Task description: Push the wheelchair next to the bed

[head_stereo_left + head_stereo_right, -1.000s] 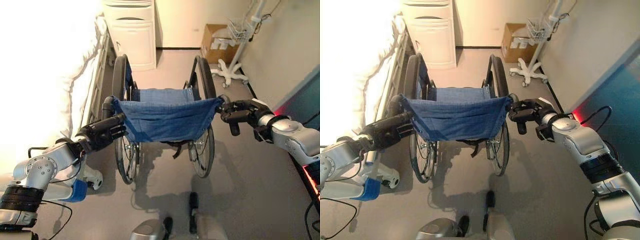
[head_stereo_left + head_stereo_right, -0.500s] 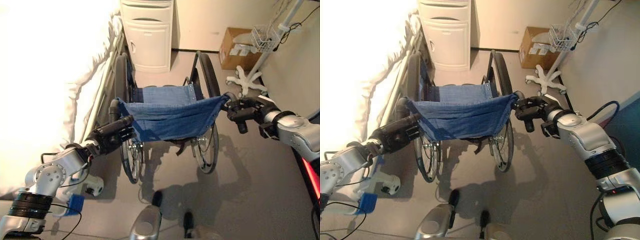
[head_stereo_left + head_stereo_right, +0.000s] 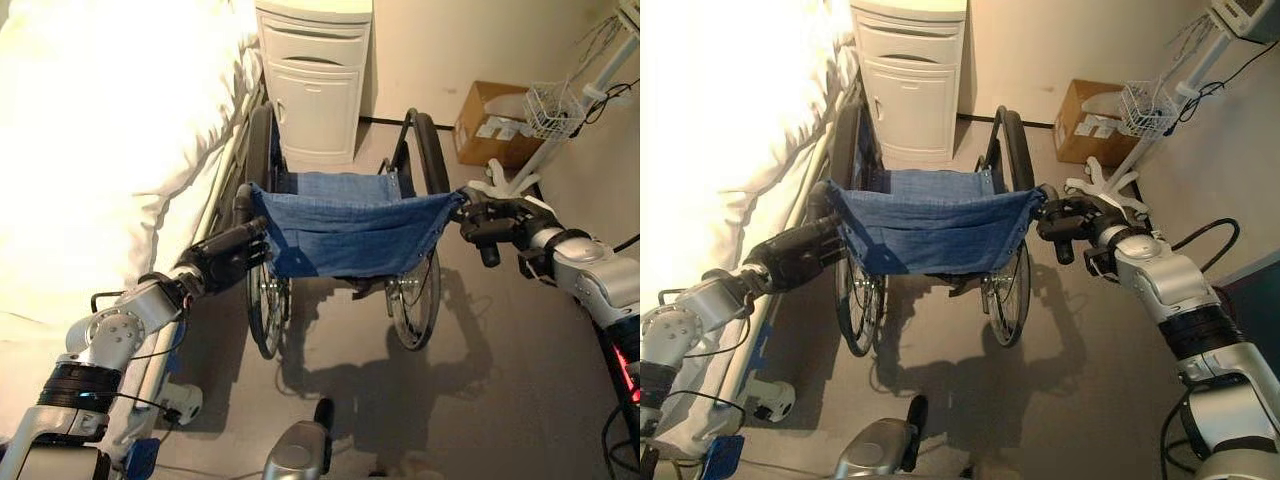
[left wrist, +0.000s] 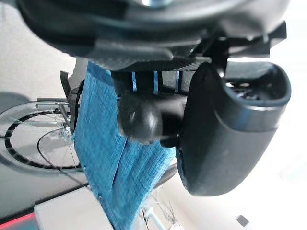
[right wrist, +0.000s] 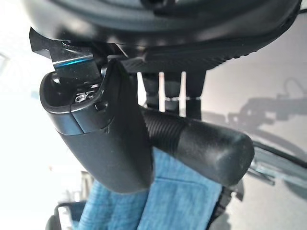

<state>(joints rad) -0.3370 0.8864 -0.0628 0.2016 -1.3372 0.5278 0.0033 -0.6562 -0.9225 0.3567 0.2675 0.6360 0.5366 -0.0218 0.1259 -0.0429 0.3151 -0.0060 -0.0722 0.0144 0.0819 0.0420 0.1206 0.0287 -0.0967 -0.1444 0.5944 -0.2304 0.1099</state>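
The wheelchair (image 3: 345,235) stands tight against the bed (image 3: 110,150) on the robot's left, its left wheel just beside the bed frame, so little room is left there for the left hand (image 3: 225,258) at the push handle. Straight ahead, a white cabinet (image 3: 312,80) blocks the way, seemingly close to the front of the chair. To the right, open floor (image 3: 480,370) runs past the right hand (image 3: 483,222); farther on stand a cardboard box (image 3: 500,125) and a wheeled stand (image 3: 520,175) near the wall.

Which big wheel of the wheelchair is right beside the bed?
The left big wheel of the wheelchair. It sits against the bed; the right big wheel faces open floor.
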